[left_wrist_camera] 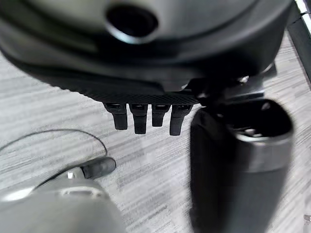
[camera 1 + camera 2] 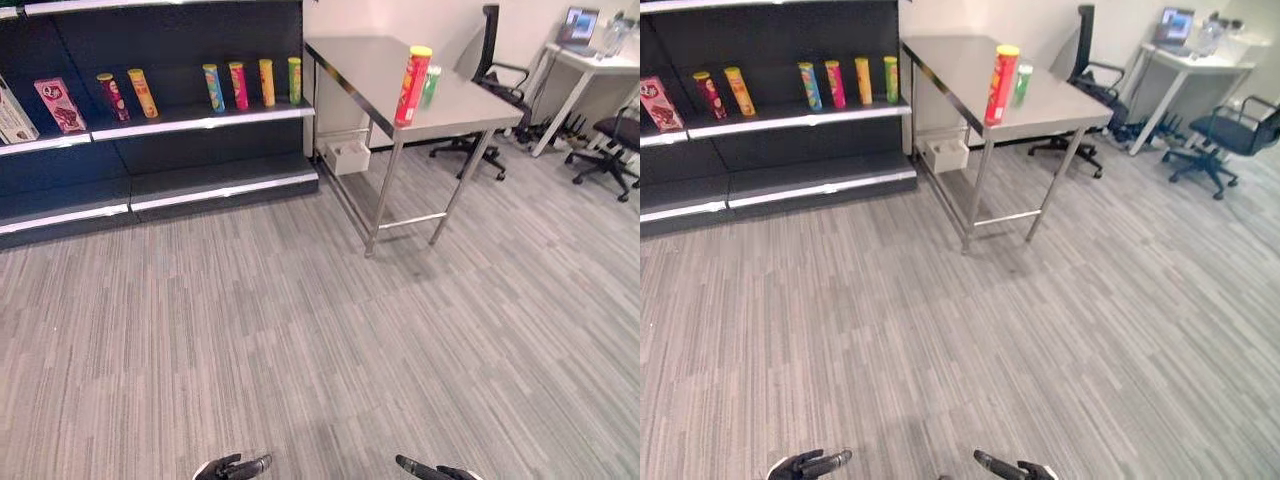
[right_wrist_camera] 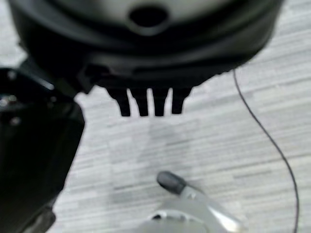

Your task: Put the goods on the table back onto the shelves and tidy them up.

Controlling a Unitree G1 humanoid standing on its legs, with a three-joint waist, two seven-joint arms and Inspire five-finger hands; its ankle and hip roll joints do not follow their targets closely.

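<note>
A tall red cylindrical tube with a yellow lid point(image 2: 412, 85) stands upright on the bare stainless-steel worktop point(image 2: 365, 70), well ahead of the fingers and off to their right, close to the worktop's near edge. Just beyond it stands a shorter green can point(image 2: 431, 86), partly hidden by the red tube. The left hand point(image 2: 232, 467) hangs low over the grey striped floor point(image 2: 300, 330), its fingers point(image 1: 140, 121) straight, side by side and holding nothing. The right hand point(image 2: 437, 470) is just as low, its fingers point(image 3: 144, 104) also straight and holding nothing. Far ahead of the left hand's fingers is a dark shelf unit with white edge strips point(image 2: 200, 122). On it stand a dark red tube point(image 2: 113, 96), an orange tube point(image 2: 143, 92), a blue tube point(image 2: 213, 87), a pink tube point(image 2: 238, 85), a yellow tube point(image 2: 266, 82) and a green tube point(image 2: 294, 80), all upright, with a pink box point(image 2: 60, 104) leaning further left
</note>
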